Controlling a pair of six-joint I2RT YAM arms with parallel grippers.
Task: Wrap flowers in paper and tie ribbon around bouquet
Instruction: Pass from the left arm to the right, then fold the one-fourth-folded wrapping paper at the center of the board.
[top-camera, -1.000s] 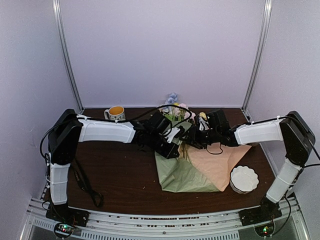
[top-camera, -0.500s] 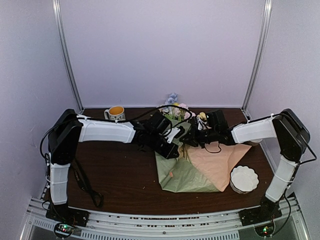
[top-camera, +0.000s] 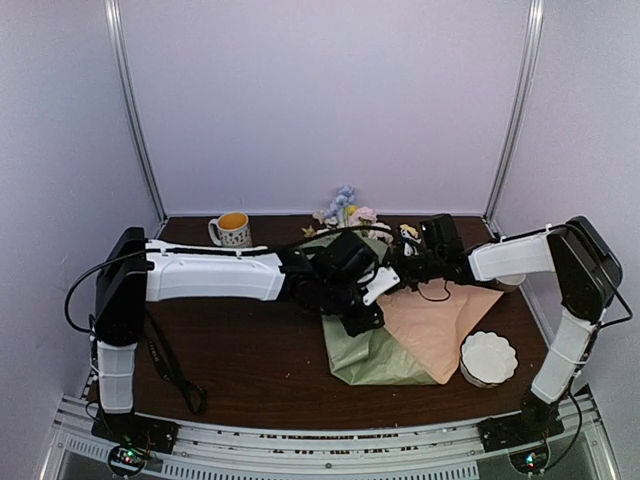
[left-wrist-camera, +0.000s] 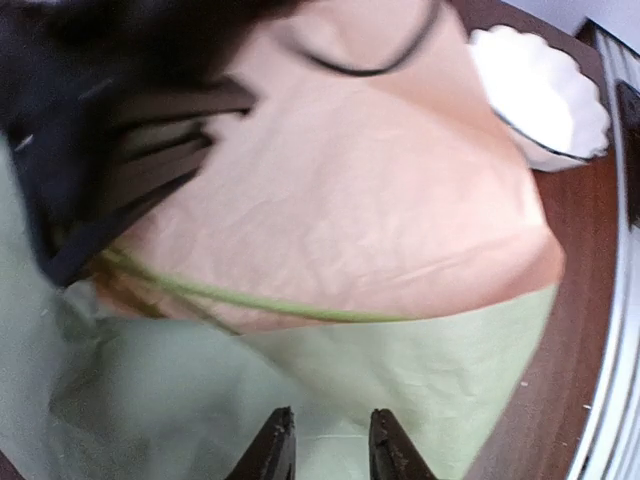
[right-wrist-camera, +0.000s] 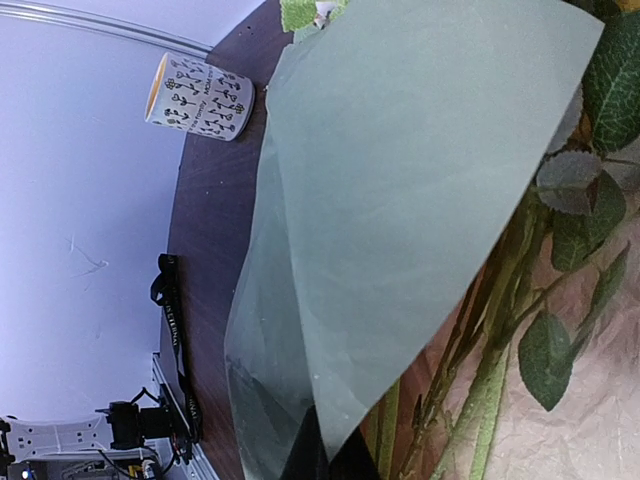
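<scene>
The paper (top-camera: 375, 352) lies mid-table, sage green side near me and peach side (left-wrist-camera: 350, 200) to the right. The flowers (top-camera: 345, 208) rest on it with blooms toward the back wall; their stems (right-wrist-camera: 500, 350) and leaves run under a raised green flap (right-wrist-camera: 400, 170). My right gripper (right-wrist-camera: 335, 460) is shut on that flap's lower edge, and in the top view it (top-camera: 393, 272) sits beside the stems. My left gripper (left-wrist-camera: 330, 450) hovers open just over the green paper (left-wrist-camera: 400, 380) with nothing between its fingers; from above it (top-camera: 368, 318) is at the paper's middle. The ribbon (top-camera: 170, 365) lies at the left.
A white fluted bowl (top-camera: 488, 357) stands at the paper's right corner, also visible in the left wrist view (left-wrist-camera: 545, 90). A patterned mug (top-camera: 230, 229) sits at the back left. A thin black cable (left-wrist-camera: 350, 65) loops over the peach paper.
My left gripper opened and slid right and toward me over the paper. The right gripper shut on the green flap and stayed almost in place; the flap now stands raised over the stems.
</scene>
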